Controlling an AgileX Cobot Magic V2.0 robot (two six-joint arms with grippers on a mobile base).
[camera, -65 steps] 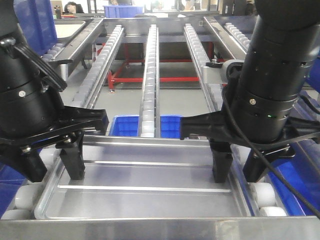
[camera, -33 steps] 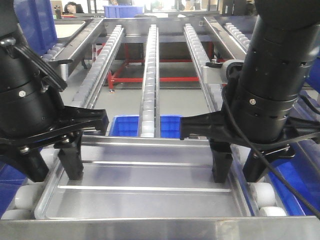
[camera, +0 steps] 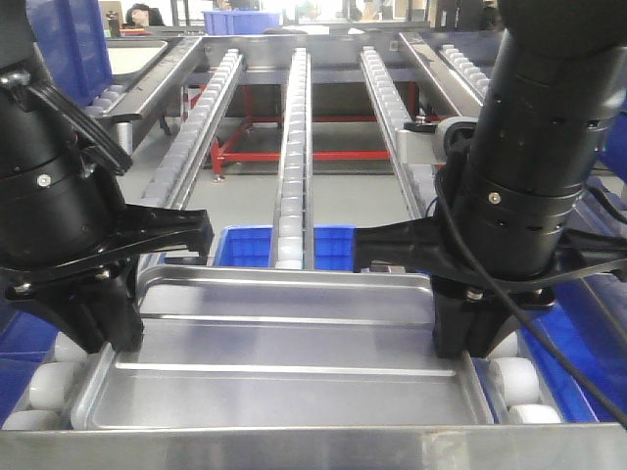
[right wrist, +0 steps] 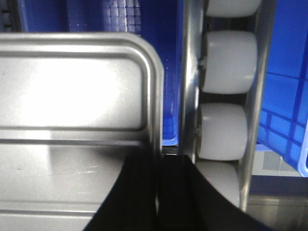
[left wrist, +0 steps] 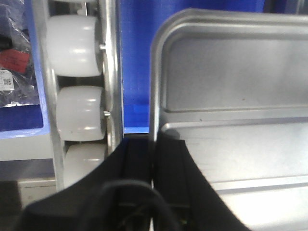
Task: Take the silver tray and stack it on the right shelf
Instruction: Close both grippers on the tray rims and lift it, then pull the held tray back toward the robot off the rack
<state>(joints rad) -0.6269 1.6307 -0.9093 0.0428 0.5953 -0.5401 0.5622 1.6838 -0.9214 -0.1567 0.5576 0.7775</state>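
**Silver tray pinched at both short ends, long axis set across the robot**

The silver tray is seen lying between two side rails of large white rollers, just behind a broad shiny front bar. Its far rim overlaps a blue bin below. The tray's long axis runs left to right across the robot, so one short end is presented to each arm and neither arm is nearer.

The left tool is clenched on the left rim. In the left wrist view its dark fingers are shown on either side of the rim's thin edge. The right tool is likewise clamped on the right rim, as the right wrist view confirms.

The tray is thus held between the tools, each at about the middle of its end. Any lift is judged to depend on both arms being raised evenly, or the tray would be tipped along its length. The right shelf cannot be picked out with certainty in these views.
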